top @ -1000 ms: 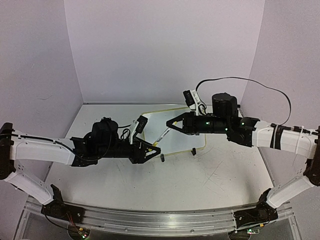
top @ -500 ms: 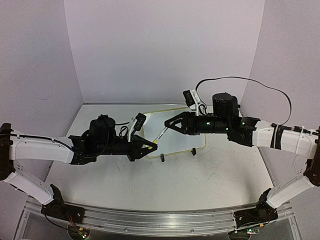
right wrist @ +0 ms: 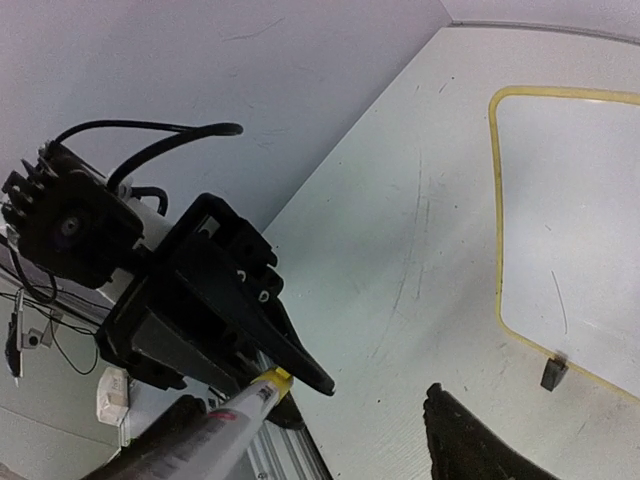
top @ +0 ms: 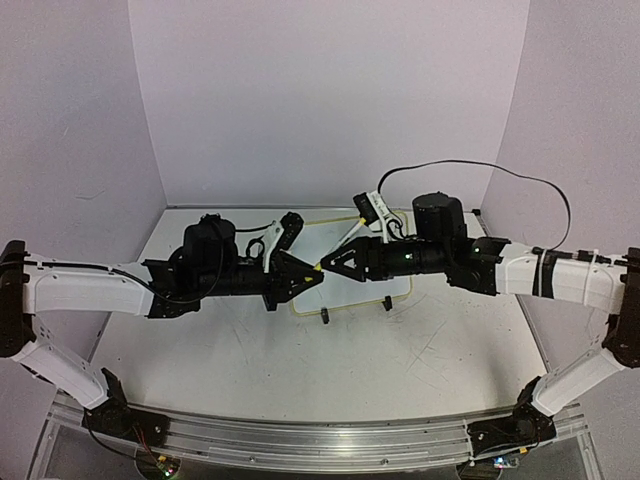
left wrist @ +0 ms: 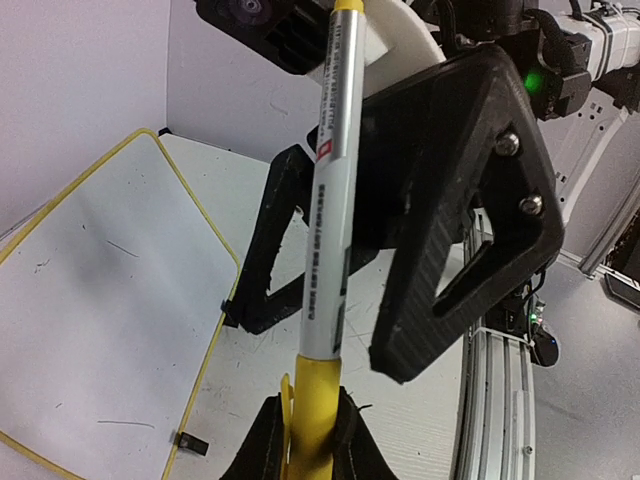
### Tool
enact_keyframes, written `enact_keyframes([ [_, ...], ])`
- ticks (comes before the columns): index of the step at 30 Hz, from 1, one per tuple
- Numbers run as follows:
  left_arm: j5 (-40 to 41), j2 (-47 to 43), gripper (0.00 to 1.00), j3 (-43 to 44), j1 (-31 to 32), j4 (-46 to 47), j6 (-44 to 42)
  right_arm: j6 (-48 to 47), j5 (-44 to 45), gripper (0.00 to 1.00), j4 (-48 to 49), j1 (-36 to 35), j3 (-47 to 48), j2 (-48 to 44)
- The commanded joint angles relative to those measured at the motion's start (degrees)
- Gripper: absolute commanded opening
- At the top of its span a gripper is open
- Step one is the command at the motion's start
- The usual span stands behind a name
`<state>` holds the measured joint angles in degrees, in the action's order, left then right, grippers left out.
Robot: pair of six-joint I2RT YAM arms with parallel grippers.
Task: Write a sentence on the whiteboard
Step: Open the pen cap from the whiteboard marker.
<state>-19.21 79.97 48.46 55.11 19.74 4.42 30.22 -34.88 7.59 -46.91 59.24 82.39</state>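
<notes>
I had brought the two arms together above the table (top: 450, 350), tip to tip, the left gripper (top: 306, 273) coming in from 9 o'clock and the right gripper (top: 336, 264) from 3 o'clock. One second before, the right one held the marker (left wrist: 325, 220) tight, and the left one stood open a little away from it, toward 7 o'clock. At this moment it was the reverse. In the left wrist view the left jaws were closed on the yellow end of the marker. The right fingers (left wrist: 460, 200) stood apart on both sides of the white barrel and, as far as I could see, did not press it. So I judged that the marker had passed to the left arm, or that this yellow end was a cap about to be pulled off; I could not tell which of the two. The whiteboard (top: 365, 293) lay on the table just under and beyond the meeting point, at 12 o'clock from the arm bases, with its two black clip feet (top: 325, 317) on its 6 o'clock edge. Its surface carried only a few faint marks and no sentence, so the writing itself was not yet begun.
</notes>
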Motion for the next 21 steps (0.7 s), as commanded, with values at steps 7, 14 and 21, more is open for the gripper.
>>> enact_keyframes([
  [7,-0.9,-0.2,0.00,1.6,-0.1,2.1,-1.9,2.5,0.8,0.49,11.3,-0.9,-1.8,-1.4],
  [14,-1.0,-0.4,0.00,1.0,-0.1,2.1,-1.7,2.6,-2.5,0.27,11.4,-0.9,-0.8,-0.2],
  [21,-0.7,-1.1,0.00,0.4,-0.1,1.8,-1.7,1.9,-5.0,0.19,10.9,-0.9,-0.4,0.3],
])
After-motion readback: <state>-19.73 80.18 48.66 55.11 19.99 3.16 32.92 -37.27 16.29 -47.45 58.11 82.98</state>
